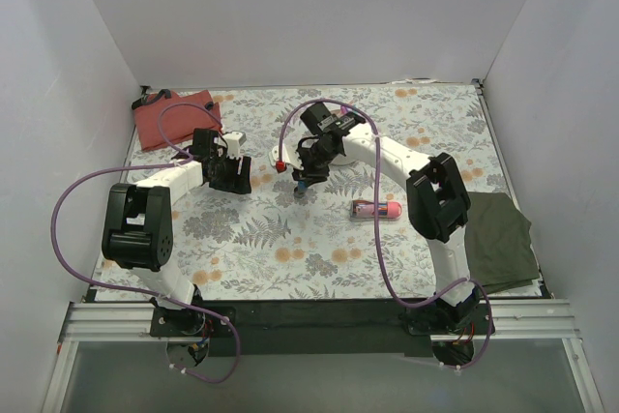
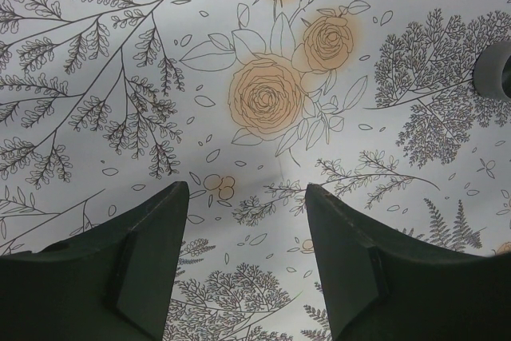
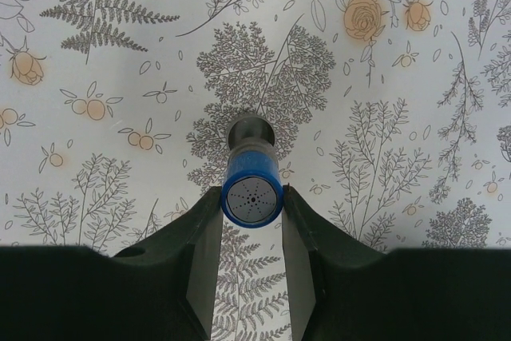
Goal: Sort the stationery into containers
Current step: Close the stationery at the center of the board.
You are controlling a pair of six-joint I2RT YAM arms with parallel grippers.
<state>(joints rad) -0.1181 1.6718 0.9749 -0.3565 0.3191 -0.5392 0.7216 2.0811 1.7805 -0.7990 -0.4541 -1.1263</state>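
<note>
Grip looks skimpy: right gripper (image 3: 251,197) pinches the blue-capped highlighter (image 3: 250,172) just by its cap end, over the floral cloth (image 3: 415,117) mid-table. Left gripper (image 2: 247,189) gapes empty. Red pouch (image 1: 174,121) is far off, so a quick swing might slip it loose.

A white back wall (image 1: 309,16) and white side walls (image 1: 48,94) are enclosing the table. A pale tablecloth (image 1: 290,239) printed with grey ferns and orange roses is covering it under soft, even light. An olive-green cloth (image 1: 498,239) is lying at its right edge, and an aluminium rail (image 1: 319,321) is running along the near edge.
</note>
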